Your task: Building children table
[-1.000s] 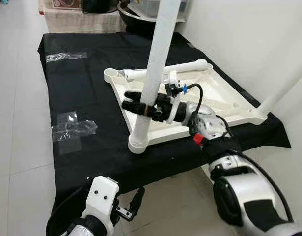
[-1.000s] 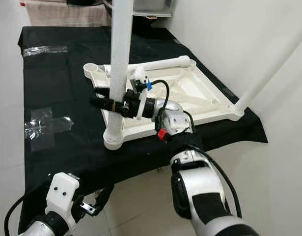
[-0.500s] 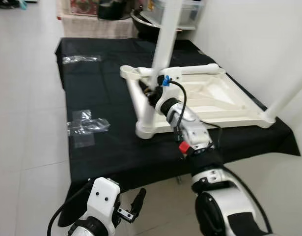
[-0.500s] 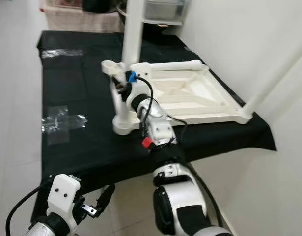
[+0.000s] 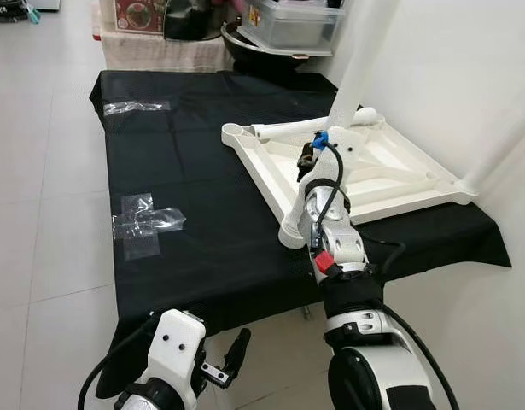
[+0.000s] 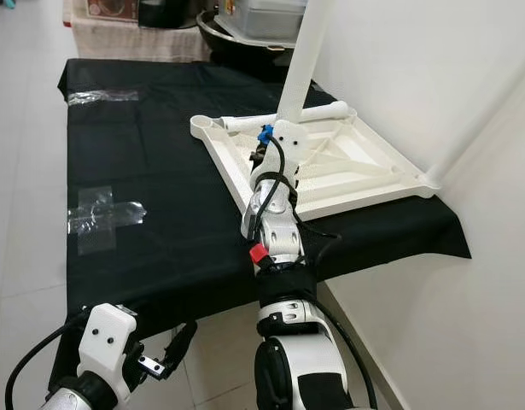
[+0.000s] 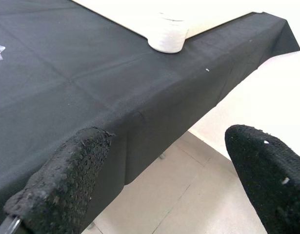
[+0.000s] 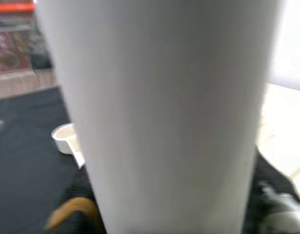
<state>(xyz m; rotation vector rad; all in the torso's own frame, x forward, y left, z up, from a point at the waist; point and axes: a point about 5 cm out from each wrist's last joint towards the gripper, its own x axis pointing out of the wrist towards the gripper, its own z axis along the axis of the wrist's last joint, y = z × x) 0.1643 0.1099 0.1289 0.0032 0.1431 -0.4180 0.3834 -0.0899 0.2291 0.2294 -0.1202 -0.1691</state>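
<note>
Table leg (image 6: 306,60) upright just ahead of right gripper (image 5: 306,159), finger state unclear, left gripper (image 7: 154,185) spread, idle.

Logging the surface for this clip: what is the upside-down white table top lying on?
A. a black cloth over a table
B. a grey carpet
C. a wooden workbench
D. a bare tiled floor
A: the white table top lies upside down on a black cloth that hangs over the table's edge, with pale floor tiles showing beside it.
</note>
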